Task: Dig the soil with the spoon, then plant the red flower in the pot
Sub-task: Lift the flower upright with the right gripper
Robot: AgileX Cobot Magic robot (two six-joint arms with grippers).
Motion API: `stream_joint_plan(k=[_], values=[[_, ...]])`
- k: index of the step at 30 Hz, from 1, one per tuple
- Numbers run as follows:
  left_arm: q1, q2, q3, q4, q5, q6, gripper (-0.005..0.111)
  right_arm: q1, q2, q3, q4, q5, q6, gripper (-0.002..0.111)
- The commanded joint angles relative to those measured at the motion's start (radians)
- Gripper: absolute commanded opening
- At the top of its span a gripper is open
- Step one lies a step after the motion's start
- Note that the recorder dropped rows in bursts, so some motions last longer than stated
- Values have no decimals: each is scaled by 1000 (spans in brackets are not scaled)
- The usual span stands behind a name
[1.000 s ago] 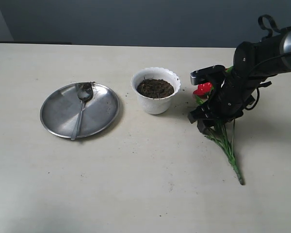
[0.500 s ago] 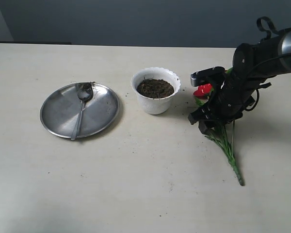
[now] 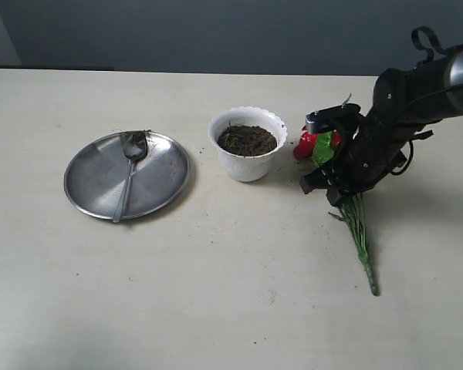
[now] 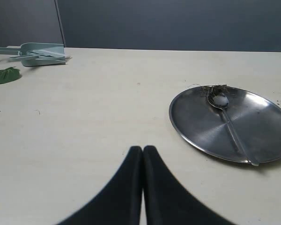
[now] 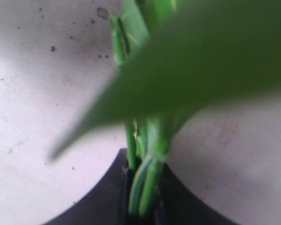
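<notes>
- The right pincer (image 5: 141, 201) is closed on the red flower (image 3: 355, 223). The wrist view shows the green stems pressed between its two dark jaws.
- It grips under the leaves, probably so that the free stem end can later go down into the soil (image 3: 247, 140).
- The flower is low over the table just beside the pot (image 3: 247, 168), with its red head nearest to the pot and its stem end pointing away.
- The spoon (image 3: 129, 173) rests on the steel plate (image 3: 160, 176) on the other side of the pot, so digging seems finished.
- The left pincer (image 4: 143, 152) is closed and empty, beyond the plate from the pot.
</notes>
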Motion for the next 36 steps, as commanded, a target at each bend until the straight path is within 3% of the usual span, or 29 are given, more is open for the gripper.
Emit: stream_joint_plan(k=[1,17,24,36], values=[[-4,-6,5,-6,-6,-1,0,1,19,8,14,24,2,-1],[-4,-6,5,-6,-6,-1,0,1,-192,-56,10,34,2,-1],[-4,-6,5,-6,-6,-1,0,1,-336,-53,17,-45,2,-1],[-4,-6,5,-6,-6,-1,0,1,-692,284,90,-321,-1,-1]])
